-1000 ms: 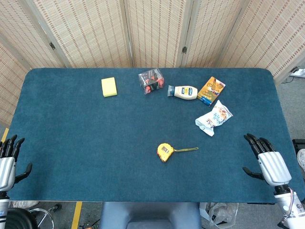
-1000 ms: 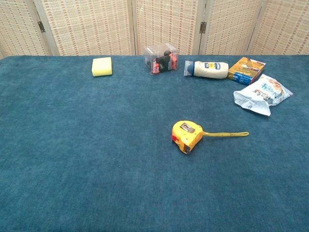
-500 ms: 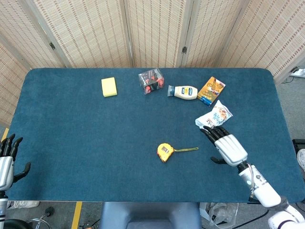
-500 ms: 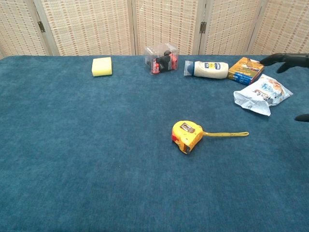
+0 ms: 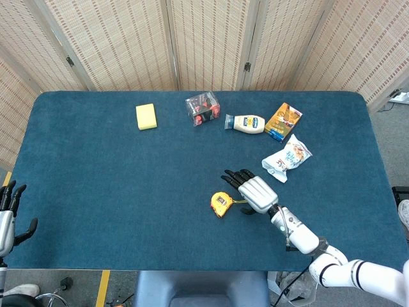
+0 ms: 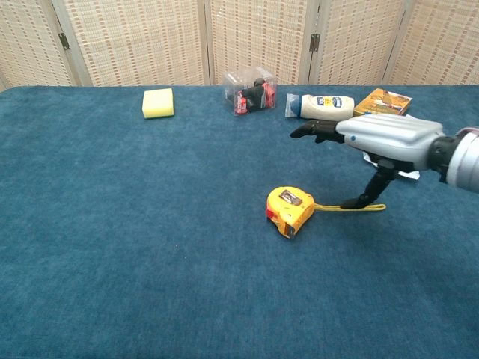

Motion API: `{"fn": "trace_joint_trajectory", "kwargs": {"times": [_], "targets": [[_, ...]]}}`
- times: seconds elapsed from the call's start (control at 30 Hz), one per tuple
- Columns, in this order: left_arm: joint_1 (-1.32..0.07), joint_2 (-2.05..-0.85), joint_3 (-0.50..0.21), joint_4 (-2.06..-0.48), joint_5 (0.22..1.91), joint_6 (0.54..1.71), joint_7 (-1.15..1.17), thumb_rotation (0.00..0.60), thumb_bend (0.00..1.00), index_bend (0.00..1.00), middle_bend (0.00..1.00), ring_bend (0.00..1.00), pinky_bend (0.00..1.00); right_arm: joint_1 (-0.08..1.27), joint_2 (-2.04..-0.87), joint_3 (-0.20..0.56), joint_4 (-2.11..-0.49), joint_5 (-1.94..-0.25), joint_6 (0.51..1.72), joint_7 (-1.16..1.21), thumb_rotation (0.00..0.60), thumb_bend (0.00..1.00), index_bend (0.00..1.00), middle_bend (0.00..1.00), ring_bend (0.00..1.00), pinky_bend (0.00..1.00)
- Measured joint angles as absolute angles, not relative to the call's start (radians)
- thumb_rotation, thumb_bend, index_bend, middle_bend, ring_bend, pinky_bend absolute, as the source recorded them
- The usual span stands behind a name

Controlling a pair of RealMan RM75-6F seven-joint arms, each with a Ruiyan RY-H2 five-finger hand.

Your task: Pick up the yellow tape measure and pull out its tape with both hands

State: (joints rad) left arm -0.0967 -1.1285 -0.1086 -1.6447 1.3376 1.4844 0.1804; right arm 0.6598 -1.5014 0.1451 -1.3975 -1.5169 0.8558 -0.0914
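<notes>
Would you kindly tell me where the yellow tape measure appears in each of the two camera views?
Head view: tape measure lies low, just right of centre, beside the right hand.
Chest view: tape measure sits centre-right, below that hand.
Shared landmark: mayonnaise bottle behind it.

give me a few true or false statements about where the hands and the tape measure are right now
1. The yellow tape measure lies on the table. True.
2. The right hand grips the tape measure. False: it hovers open above it, holding nothing.
3. The left hand is at the table's near left edge, far from the tape measure. True.
4. The yellow sponge sits beside the tape measure. False: it lies far off, near the table's back edge.
5. No length of tape sticks out. True.
</notes>
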Motion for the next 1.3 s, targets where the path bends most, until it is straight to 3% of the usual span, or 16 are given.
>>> {"fn": "trace_joint_trajectory", "kwargs": {"times": [0.63, 1.0, 1.3], "targets": [[-0.090, -1.129, -0.107, -1.628, 1.333, 1.483, 0.161, 0.555, 0.40, 0.13, 0.06, 0.03, 0.02, 0.810, -1.753, 0.174, -1.207, -1.450, 0.798, -0.149, 0.600, 0.21, 0.00, 0.04, 0.12, 0.11], [-0.091, -1.138, -0.106, -1.604, 1.331, 1.473, 0.144, 0.559, 0.40, 0.13, 0.06, 0.03, 0.02, 0.805, -1.732, 0.167, -1.225, -1.363, 0.781, -0.219, 0.600, 0.21, 0.00, 0.10, 0.17, 0.11], [-0.088, -1.138, -0.108, -1.601, 1.332, 1.478, 0.141, 0.560, 0.40, 0.13, 0.06, 0.03, 0.02, 0.814, -1.743, 0.165, -1.219, -1.298, 0.763, -0.253, 0.600, 0.21, 0.17, 0.23, 0.24, 0.12]]}}
